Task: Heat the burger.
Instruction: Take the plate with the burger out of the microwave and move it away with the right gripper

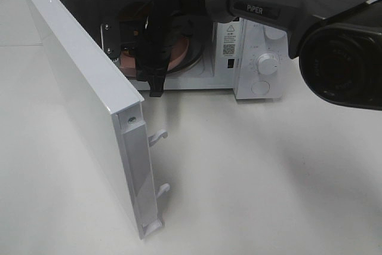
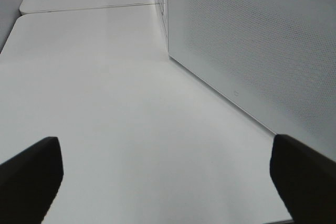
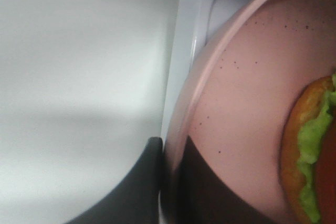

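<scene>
Right end effector (image 3: 167,182) pinches the pink plate (image 3: 241,103) rim to carry the burger (image 3: 310,150), which sits on that plate at the open microwave (image 1: 256,58) cavity. Left end effector (image 2: 163,177) spread wide, empty, over the desk (image 2: 105,103) beside the door (image 1: 89,100).
</scene>
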